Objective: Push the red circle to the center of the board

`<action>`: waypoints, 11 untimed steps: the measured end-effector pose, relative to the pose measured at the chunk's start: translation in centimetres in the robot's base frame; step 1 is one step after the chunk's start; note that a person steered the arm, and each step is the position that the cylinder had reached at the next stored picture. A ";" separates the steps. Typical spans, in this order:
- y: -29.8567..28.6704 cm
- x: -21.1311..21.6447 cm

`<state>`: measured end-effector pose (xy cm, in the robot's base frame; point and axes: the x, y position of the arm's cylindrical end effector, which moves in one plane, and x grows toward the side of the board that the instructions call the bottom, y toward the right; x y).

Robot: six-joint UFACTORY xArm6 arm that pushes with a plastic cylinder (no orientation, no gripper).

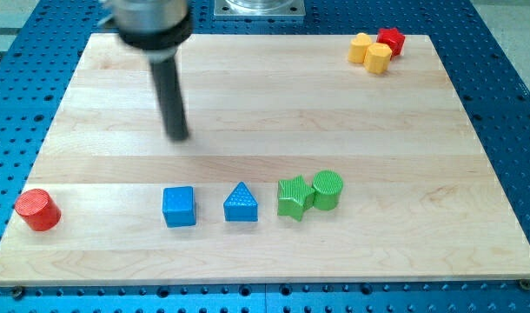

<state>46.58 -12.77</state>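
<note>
The red circle (37, 209) is a short red cylinder standing near the board's left edge, towards the view's bottom. My tip (178, 136) rests on the wooden board (265, 104), left of the middle. It is well up and to the right of the red circle and above the blue cube (179, 207), touching no block.
A blue triangle (241, 203) sits right of the blue cube. A green star (294, 197) touches a green cylinder (327, 189). At the top right corner two yellow blocks (370, 52) and a red star (390, 40) are clustered. The board lies on a blue perforated table.
</note>
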 end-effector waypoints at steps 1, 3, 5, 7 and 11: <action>-2.5 10.5; -11.7 11.4; -16.6 12.0; -5.5 -1.8; 2.0 -11.6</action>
